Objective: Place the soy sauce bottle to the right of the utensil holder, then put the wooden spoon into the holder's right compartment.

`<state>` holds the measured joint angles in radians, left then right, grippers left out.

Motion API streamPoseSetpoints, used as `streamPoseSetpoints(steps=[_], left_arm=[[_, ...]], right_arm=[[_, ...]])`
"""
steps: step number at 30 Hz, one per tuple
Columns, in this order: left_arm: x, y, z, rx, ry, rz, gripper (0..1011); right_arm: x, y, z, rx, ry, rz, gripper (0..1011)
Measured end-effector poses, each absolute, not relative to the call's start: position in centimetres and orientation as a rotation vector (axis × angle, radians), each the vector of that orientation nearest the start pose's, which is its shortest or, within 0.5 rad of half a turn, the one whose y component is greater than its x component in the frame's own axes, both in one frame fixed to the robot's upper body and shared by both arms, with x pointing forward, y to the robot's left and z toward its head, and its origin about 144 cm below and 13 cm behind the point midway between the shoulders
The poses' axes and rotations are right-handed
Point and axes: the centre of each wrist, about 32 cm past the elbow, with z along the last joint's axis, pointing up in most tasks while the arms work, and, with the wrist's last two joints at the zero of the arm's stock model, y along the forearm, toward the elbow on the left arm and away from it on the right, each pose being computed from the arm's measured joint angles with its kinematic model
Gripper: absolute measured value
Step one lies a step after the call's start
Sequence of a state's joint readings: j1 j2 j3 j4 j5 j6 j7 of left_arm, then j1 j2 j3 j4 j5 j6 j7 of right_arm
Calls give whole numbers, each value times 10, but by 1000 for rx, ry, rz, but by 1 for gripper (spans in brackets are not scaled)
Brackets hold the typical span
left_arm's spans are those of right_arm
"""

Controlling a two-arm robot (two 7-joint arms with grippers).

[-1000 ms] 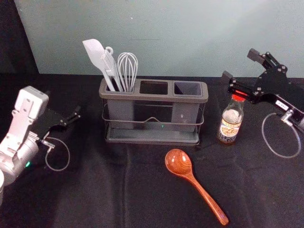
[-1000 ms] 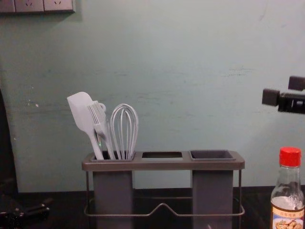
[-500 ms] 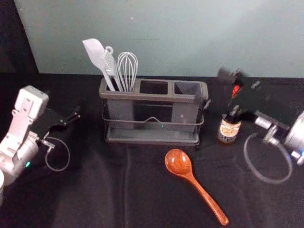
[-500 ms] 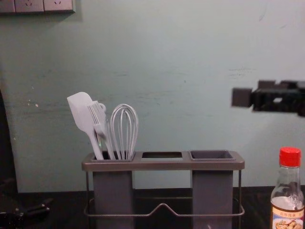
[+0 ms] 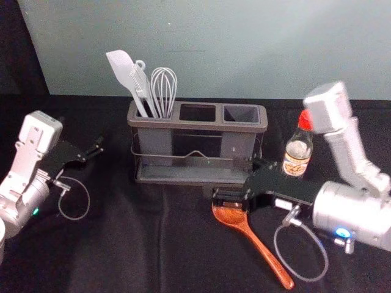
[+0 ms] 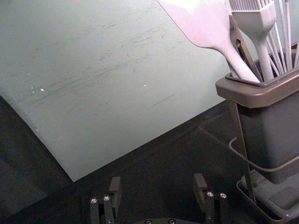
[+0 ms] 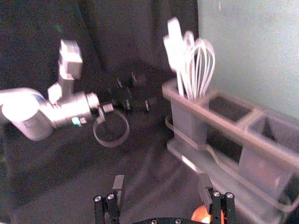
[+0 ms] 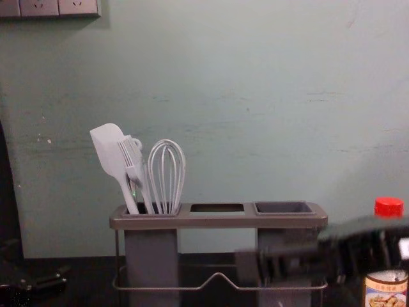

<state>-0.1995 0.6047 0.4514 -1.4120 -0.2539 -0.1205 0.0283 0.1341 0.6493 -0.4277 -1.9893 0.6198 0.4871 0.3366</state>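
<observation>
**Soy sauce bottle (image 5: 295, 165) upright, wooden spoon (image 5: 259, 247) flat before utensil holder (image 5: 198, 123)**

Clear glass, red-capped and labelled: stands right of the holder, slightly apart. Glossy, reddish-brown: lies with bowl towards the holder, slants nearer and rightwards to its handle end. Dark grey, three-sectioned: stands upright, carries pale utensils (image 5: 122, 66) at left.

Laboratory-style robot test station. You can read the setting from the scuffed grey-green wall (image 8: 255, 96) with its row of sockets (image 8: 39, 7), the black cloth (image 5: 122, 256) over the work surface, and the dark drapery (image 7: 126, 37) alongside. Your robot's left arm (image 5: 24, 195) and right arm (image 5: 354, 213) flank a kitchen utensil holder (image 5: 195, 126) there.
</observation>
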Motion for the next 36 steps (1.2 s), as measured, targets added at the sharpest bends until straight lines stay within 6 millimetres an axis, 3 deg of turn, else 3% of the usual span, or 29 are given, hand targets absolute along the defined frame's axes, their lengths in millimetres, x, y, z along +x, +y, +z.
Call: streamPoseSetpoints(steps=[15,36], left_arm=[[489,310,1140,304,-285,1248,1005],[489,310,1140,304,-285,1248,1005]], right_arm=[[440,-203,1262,-549,249,-746,1002],[465,-200,1233,-668,255,-800,1002]])
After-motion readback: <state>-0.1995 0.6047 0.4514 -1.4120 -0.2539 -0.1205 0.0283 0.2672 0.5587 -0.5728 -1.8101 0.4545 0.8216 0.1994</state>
